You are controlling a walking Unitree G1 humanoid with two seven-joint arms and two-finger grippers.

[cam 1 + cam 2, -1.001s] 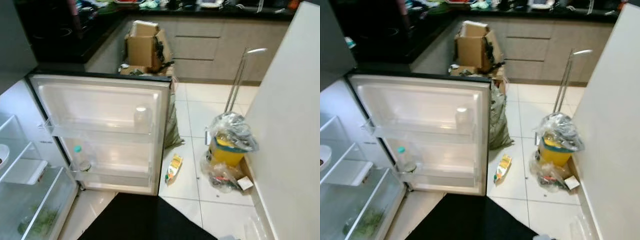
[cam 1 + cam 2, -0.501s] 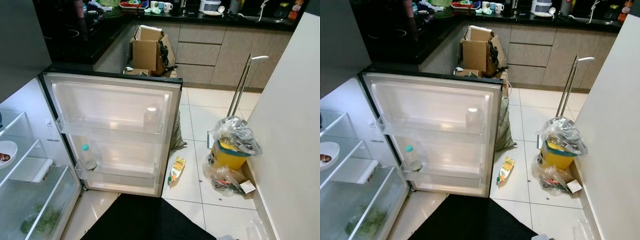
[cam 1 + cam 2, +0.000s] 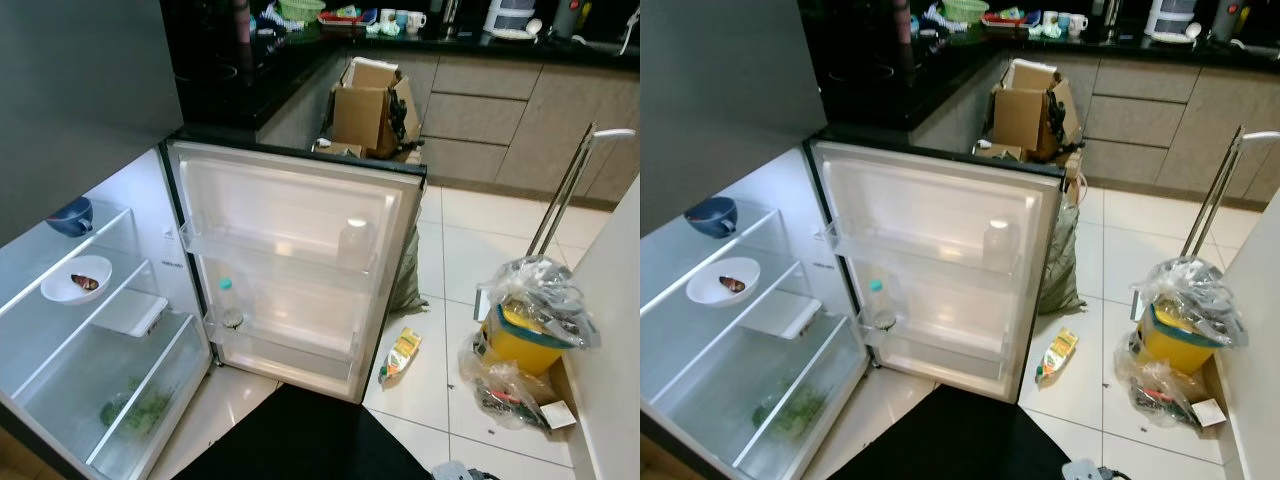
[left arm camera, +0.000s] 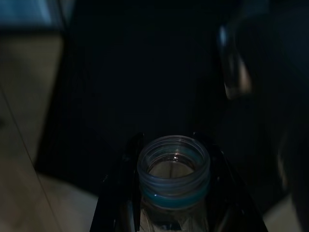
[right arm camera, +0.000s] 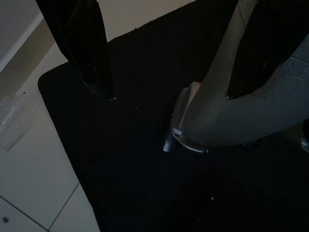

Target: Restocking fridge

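Swinging leftward since a second ago, the head camera now takes in more of the fridge interior (image 3: 60,330): a blue bowl (image 3: 72,215) on the top shelf, a white bowl (image 3: 77,278) with something dark in it on the shelf below, a white tray (image 3: 130,312), and greens (image 3: 135,410) in the bottom drawer. None of the things themselves has moved; the open fridge door (image 3: 290,250) keeps its small capped bottle (image 3: 230,303) and a clear bottle (image 3: 353,243) on its racks.

Down in the dark, the left hand (image 4: 169,193) is clamped on a clear open-necked jar (image 4: 174,174), its black fingers (image 4: 118,193) pressed on both sides. The right hand (image 5: 164,92) hangs idle over the black mat (image 5: 135,159), fingers spread apart. By my reading, the robot has yet to square up to the shelves before carrying the jar forward from the left hand into the fridge.
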